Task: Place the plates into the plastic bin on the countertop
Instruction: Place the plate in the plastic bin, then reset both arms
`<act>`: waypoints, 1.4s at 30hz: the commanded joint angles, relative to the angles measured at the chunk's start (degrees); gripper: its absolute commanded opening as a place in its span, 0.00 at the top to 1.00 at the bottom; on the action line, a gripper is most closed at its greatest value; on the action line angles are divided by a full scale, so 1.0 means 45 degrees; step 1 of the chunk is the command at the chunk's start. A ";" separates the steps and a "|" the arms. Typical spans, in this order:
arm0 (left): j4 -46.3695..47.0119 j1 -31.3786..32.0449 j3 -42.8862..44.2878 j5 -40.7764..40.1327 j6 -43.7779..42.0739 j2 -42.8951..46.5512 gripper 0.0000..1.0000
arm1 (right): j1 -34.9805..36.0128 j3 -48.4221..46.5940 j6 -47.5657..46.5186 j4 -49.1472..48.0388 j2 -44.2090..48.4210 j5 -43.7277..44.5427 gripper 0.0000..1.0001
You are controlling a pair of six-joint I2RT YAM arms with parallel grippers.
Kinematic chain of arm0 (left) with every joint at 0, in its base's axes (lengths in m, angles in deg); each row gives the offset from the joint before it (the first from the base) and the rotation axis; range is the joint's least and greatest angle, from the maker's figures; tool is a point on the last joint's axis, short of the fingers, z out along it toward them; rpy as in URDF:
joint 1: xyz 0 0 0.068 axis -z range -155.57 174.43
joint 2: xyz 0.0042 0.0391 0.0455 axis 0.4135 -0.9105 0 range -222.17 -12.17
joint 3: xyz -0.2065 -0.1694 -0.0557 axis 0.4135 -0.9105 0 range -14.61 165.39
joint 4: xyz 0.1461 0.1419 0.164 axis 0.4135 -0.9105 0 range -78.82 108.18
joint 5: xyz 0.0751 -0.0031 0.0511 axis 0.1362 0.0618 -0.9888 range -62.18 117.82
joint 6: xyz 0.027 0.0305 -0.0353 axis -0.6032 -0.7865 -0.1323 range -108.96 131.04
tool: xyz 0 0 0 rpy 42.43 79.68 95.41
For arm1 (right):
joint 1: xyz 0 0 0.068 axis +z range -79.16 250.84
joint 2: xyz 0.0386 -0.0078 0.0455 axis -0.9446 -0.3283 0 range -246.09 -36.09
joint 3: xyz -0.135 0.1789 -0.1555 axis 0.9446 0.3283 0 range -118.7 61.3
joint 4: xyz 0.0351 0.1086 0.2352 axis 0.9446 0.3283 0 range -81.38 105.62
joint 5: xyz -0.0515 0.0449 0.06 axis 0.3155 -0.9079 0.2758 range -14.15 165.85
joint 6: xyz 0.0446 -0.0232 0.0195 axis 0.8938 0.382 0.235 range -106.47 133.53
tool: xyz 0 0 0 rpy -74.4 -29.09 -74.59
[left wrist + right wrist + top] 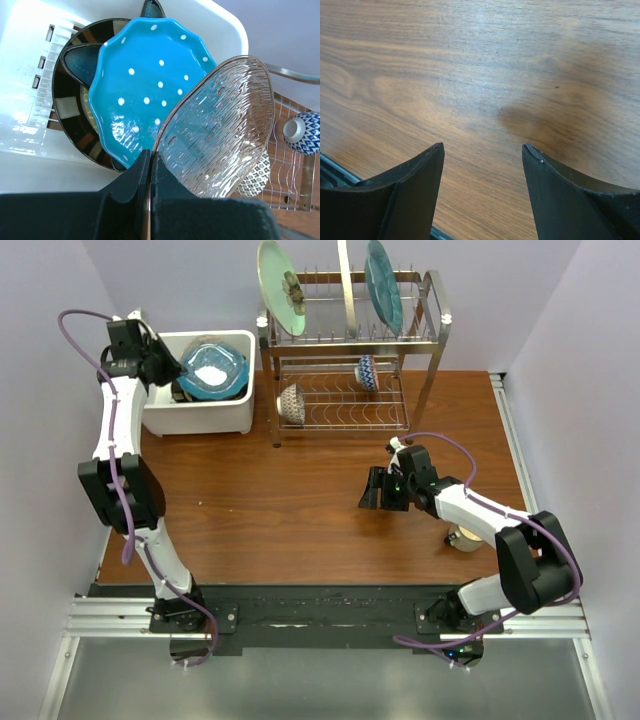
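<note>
My left gripper (pixel 150 152) is shut on the rim of a clear ribbed glass plate (pixel 220 130), holding it tilted over the white plastic bin (pixel 30 145). In the bin lies a bright blue scalloped plate with white dots (pixel 145 85), on top of a black-striped plate (pixel 67 107) and a dark blue star-shaped plate (pixel 80 62). From above, the left gripper (pixel 172 370) hangs at the left side of the bin (pixel 200 420). A teal plate (pixel 383 282) and an edge-on pale plate (pixel 346 285) stand in the rack. My right gripper (pixel 375 490) (pixel 482 150) is open above bare wood.
The two-tier steel wire rack (pixel 432 340) stands right of the bin at the back. Its top tier also holds a pale green flower-motif plate (pixel 280 285). Two small patterned bowls (pixel 292 403) (pixel 367 371) sit on its lower tier. A small round object (pixel 465 538) lies under the right arm.
</note>
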 commanded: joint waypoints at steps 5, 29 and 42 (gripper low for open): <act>-0.0188 -0.0168 0.1808 -0.0293 0.0356 -0.1162 1.00 | -0.0043 -0.0477 -0.0239 0.0195 0.0053 0.0215 0.32; -0.0520 -0.0168 0.2668 -0.1210 0.0005 -0.1926 0.40 | -0.0062 -0.0262 -0.0259 0.0195 0.0209 0.0371 0.33; 0.0572 -0.0051 0.0718 -0.0353 -0.0112 0.0396 0.00 | -0.0024 -0.0184 -0.0258 0.0214 0.0424 0.0606 0.32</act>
